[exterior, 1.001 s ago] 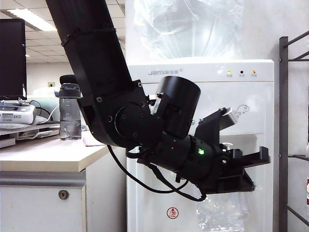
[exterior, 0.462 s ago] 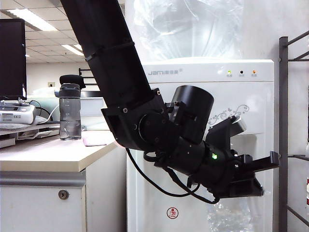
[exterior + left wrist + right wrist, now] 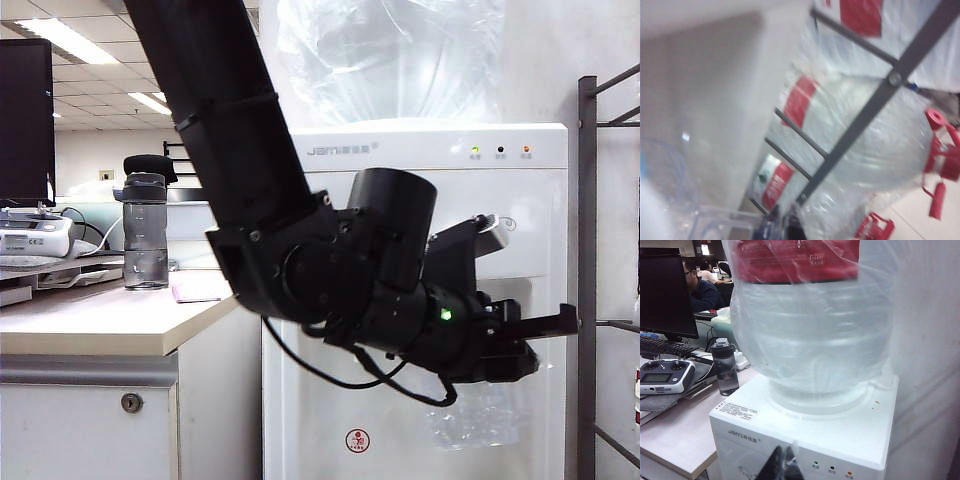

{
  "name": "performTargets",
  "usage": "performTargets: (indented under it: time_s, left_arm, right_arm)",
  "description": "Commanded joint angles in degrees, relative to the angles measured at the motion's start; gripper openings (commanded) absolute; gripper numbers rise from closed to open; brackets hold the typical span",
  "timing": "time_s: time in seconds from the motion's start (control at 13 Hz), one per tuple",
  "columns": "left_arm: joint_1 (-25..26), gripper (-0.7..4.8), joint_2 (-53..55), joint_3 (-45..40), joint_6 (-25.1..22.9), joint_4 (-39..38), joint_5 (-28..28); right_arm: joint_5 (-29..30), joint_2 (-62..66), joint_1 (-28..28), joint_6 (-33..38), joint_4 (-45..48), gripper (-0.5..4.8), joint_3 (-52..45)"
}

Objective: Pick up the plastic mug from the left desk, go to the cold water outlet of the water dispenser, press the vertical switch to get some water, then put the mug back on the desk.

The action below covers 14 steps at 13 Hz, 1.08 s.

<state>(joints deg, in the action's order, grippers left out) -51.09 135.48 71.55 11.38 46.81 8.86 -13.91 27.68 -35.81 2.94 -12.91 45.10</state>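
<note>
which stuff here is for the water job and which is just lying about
For the job: plastic mug, held by shut left gripper at the water dispenser; left desk.
Lying about: grey bottle, remote controller, monitor; right gripper shut near dispenser's top.

The plastic mug (image 3: 478, 428) is clear with a bumpy wall and hangs below the left gripper (image 3: 545, 330), in front of the lower part of the water dispenser (image 3: 330, 190); in the left wrist view its rim (image 3: 670, 185) shows blurred. The dispenser is a tall white box with grey lettering, three small lights and a big clear bottle on top. The left desk (image 3: 100, 325) has a pale beige top and a white front with a keyhole.
</note>
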Motion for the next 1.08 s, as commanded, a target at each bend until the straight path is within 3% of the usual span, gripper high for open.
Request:
performTargets:
  time_s: [0.08, 0.38, 0.92, 1.0, 1.08]
  left_arm:
    - [-0.3, -0.06, -0.4, -3.3, -0.7, 9.4, -0.1]
    - [-0.6, -0.06, -0.3, -3.3, -4.0, 9.9, -0.1]
    - [-0.7, -0.06, 0.3, -3.1, -3.9, 11.1, -0.1]
    - [-1.2, -0.06, 0.3, -3.1, -3.8, 10.6, 1.8]
    - [-1.4, -0.06, 0.3, -3.1, -3.8, 10.4, 2.1]
  right_arm:
    - [-1.0, 0.0, 0.1, 0.1, 0.0, -0.05, 0.2]
    - [-1.0, -0.1, 0.1, 0.5, -0.5, -0.05, 0.2]
    - [-2.2, 0.1, 0.1, 2.1, -2.6, -0.05, 0.2]
    - [-1.1, 2.8, 4.6, 9.1, -10.6, -0.05, 0.2]
    - [1.9, 3.9, 6.5, 9.1, -11.2, -0.05, 0.2]
